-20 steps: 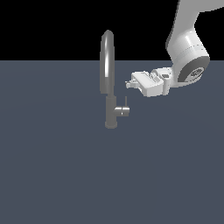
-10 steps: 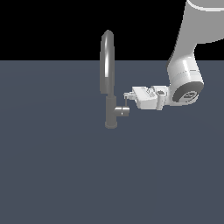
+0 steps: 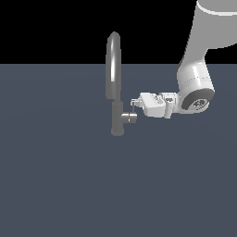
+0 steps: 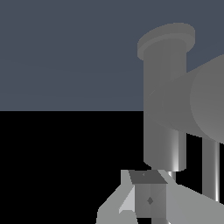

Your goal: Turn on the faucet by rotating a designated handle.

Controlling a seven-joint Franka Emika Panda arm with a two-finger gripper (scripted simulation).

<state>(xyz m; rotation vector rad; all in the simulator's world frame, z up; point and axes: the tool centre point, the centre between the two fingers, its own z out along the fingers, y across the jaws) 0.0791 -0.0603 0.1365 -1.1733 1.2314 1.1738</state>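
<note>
a: start at the fingers — what are they doing?

b: the gripper points sideways toward the exterior view's left, its tips right at the thin lever rod that stands up from the handle. whether the fingers are apart, together or pinching the rod, i can't tell; at this size the tips and the rod run together.

a: does the wrist view help?

b: not much. both grey fingertips fill the near edge, with the handle looming as a fat cylinder just beyond them and the faucet column behind that (its flanged base shows at one end). a slim bright rod runs beside the column — probably the lever, though i wouldn't swear to it.

a: and where does the faucet sit overall?

b: the faucet stands upright on the dark slate-blue floor, a little to the exterior view's left of centre, its gooseneck arching high above the horizon line. the handle sticks out from the lower column toward the exterior view's right, just under the gripper.

a: the arm?

b: the white arm comes down from the upper corner on the exterior view's right, then bends level at the wrist.
</note>
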